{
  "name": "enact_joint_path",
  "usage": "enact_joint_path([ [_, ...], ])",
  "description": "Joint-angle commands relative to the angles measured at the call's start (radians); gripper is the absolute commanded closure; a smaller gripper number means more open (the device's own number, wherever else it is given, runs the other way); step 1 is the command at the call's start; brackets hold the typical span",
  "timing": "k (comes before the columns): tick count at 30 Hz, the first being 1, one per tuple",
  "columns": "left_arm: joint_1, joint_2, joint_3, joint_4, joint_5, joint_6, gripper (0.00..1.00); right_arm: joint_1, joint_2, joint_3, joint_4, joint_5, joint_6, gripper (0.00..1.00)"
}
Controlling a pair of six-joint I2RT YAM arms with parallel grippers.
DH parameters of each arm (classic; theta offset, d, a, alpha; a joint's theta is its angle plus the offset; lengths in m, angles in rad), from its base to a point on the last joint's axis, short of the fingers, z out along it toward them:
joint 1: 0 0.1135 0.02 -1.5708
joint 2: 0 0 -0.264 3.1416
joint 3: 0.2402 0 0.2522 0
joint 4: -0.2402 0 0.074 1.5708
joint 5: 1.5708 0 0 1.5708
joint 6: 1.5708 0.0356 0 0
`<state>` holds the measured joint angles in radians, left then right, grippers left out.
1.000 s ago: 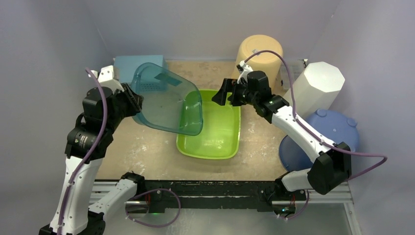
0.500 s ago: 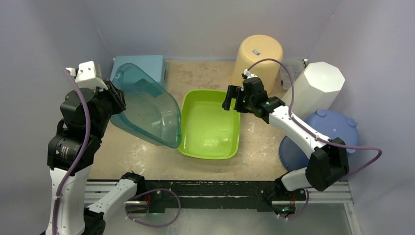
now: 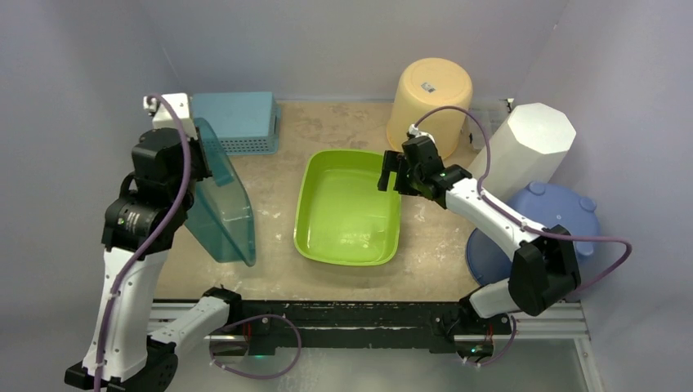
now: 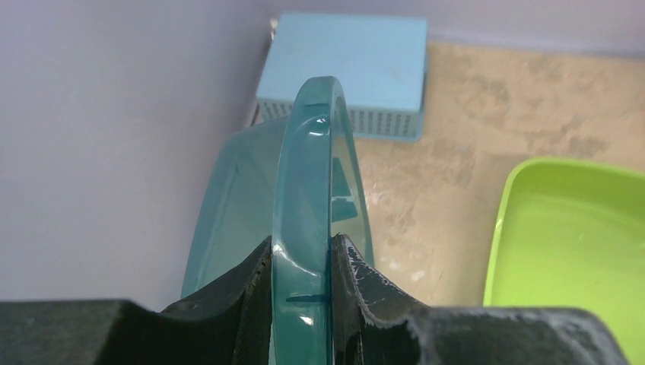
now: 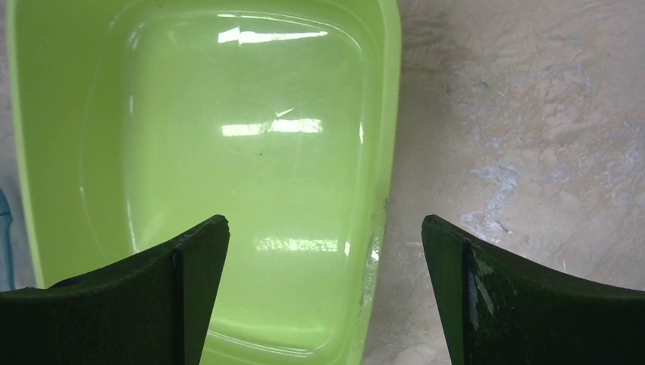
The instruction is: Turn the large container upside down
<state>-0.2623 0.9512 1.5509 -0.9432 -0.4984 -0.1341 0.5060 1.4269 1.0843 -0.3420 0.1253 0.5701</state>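
One teal tub (image 3: 225, 204) clamped in L claw (image 4: 303, 252); R claw (image 5: 323, 222) open above green basin (image 5: 392, 91).

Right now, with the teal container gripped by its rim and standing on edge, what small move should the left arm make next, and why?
Probably roll the left gripper so the teal container tips its opening toward the table. It is clamped by the rim, held roughly on edge, not yet inverted, and apart from the green tub.

Plain lavender-grey walls (image 3: 351, 41) enclose a scuffed, possibly plywood tabletop (image 3: 327, 122).
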Motion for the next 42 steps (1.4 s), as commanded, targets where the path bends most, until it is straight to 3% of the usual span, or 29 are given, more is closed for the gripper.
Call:
enact_joint_path([
  [1,0.001,-0.009,-0.112,0.085,-0.007,0.056,1.0,0.003,0.018,-0.033,-0.025,0.048,0.02,0.01],
  [8,0.001,-0.016,-0.18,0.143,0.022,0.115,1.0,0.004,0.079,-0.065,0.006,0.0,0.011,0.02],
  [11,0.0,-0.016,-0.192,0.155,0.046,0.129,1.0,0.003,0.128,-0.071,0.018,-0.009,0.009,0.11],
  [18,-0.007,-0.013,-0.195,0.186,0.121,0.16,1.0,0.003,0.149,-0.098,0.037,0.062,0.009,0.49],
  [21,-0.02,-0.014,-0.208,0.184,0.123,0.16,1.0,0.004,0.128,-0.116,0.025,0.105,0.009,0.79],
  [24,-0.048,-0.019,-0.218,0.182,0.121,0.143,1.0,0.003,0.093,-0.129,-0.002,0.126,0.011,0.99],
  [42,-0.455,0.024,-0.353,0.214,-0.098,-0.094,1.0,0.003,-0.188,-0.069,-0.151,0.272,-0.008,1.0],
])
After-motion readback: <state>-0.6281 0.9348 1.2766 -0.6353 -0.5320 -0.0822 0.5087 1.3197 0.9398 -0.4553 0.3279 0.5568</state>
